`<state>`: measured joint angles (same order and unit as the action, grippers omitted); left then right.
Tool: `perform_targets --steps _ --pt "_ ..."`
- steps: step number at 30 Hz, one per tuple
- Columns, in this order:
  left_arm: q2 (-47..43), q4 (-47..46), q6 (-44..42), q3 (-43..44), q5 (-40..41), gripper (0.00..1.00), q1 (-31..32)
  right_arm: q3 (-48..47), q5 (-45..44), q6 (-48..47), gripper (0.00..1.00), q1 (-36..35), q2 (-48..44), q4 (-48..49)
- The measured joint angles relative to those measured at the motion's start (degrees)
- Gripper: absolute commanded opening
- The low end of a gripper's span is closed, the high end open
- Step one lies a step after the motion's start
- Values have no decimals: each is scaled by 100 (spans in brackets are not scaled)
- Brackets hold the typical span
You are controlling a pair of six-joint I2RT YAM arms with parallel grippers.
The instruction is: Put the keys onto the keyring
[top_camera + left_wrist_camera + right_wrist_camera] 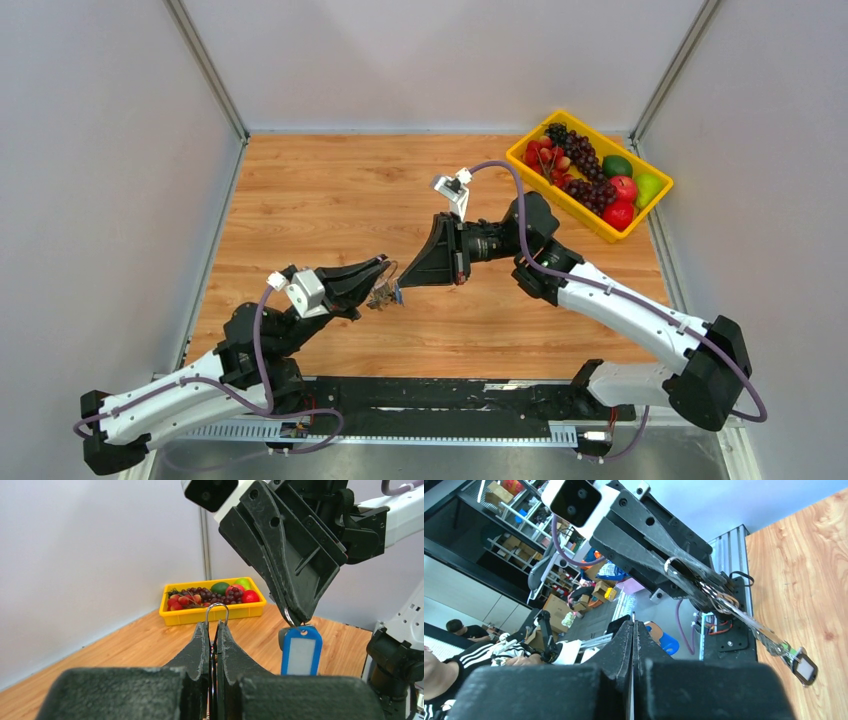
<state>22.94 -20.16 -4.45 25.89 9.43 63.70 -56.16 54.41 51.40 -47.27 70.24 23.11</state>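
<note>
Silver wire of the keyring (217,611) pokes up from my left gripper (214,628), whose fingers are pinched tight on it above the wooden table (320,200). The other keys (723,600) and a black tag (805,669) dangle from it. Just to the right, my right gripper (298,620) is clamped on a blue-tagged key (301,651). At far right sits a yellow fruit tray (185,616).

Keyring (217,611): silver loop, upright, pinched in my left gripper (213,626), black-tag key (805,669) dangling off it. Blue-tag key (301,651) hangs from my right gripper (298,620).
</note>
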Motion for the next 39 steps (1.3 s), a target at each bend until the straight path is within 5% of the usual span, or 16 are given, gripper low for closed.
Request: perform_targets --steps 39 --pt "-81 -1158 -387 -518 -599 1 0 -240 -557 605 0 -70 278 20"
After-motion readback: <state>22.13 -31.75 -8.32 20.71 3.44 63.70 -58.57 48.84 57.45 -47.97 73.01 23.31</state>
